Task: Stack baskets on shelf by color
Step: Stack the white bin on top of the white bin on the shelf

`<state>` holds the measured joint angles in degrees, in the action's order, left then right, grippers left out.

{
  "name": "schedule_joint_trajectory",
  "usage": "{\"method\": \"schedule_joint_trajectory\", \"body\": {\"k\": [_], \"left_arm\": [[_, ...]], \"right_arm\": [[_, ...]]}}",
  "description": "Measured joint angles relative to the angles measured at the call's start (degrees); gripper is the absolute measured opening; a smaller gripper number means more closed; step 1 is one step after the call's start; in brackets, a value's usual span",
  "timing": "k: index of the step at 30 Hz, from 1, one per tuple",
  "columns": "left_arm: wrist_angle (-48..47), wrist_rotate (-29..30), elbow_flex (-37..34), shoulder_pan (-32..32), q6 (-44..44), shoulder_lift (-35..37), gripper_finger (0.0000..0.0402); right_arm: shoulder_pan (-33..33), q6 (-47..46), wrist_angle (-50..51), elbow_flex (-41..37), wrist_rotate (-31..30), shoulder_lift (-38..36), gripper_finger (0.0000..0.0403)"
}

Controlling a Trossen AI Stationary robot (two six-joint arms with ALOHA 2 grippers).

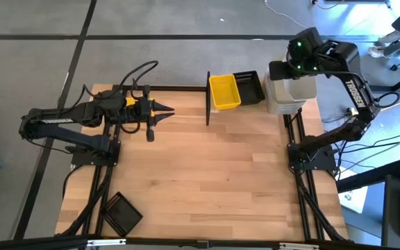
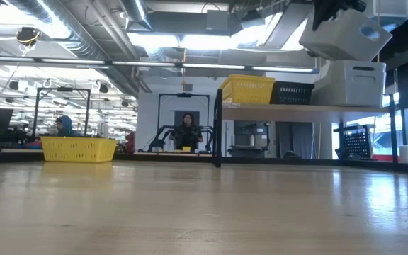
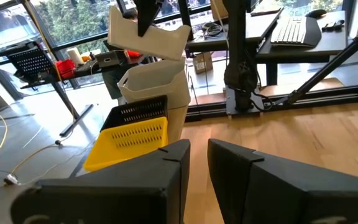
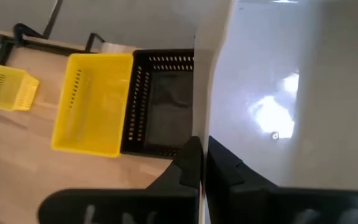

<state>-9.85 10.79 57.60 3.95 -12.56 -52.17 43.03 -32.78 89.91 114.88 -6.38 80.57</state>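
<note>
The right gripper (image 1: 292, 69) hangs above the far right end of the shelf (image 2: 275, 108), fingers pinched shut on the wall of a whitish basket (image 2: 346, 35), which tilts in the air just over the whitish stack (image 2: 353, 83) already sitting there. Beside that stack stand the black baskets (image 2: 291, 92), then the yellow ones (image 2: 246, 90) by the shelf's left post; how many are nested in each pile cannot be told.

The left gripper (image 1: 164, 111) waits over the far left of the table, fingers a little apart and empty. A yellow basket (image 2: 78, 148) stands on the table near it, and a black basket (image 1: 120, 212) lies at the near left corner.

By the look of it, the task is well along: the whitish basket needs lowering onto its stack, and the two stray baskets are left to shelve.
</note>
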Motion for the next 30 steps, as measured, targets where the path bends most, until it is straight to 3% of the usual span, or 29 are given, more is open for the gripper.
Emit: {"method": "schedule_joint_trajectory", "body": {"k": [12,30], "left_arm": [[0.00,0.02,0.00,0.00,0.04,-0.01,0.0049],[0.00,0.02,0.00,0.00,0.13,-0.01,0.0049]], "right_arm": [[0.00,0.09,0.10,-6.97,-0.21,0.01,0.0000],[0.00,0.07,0.11,-7.44,-3.03,0.01,0.0000]]}}
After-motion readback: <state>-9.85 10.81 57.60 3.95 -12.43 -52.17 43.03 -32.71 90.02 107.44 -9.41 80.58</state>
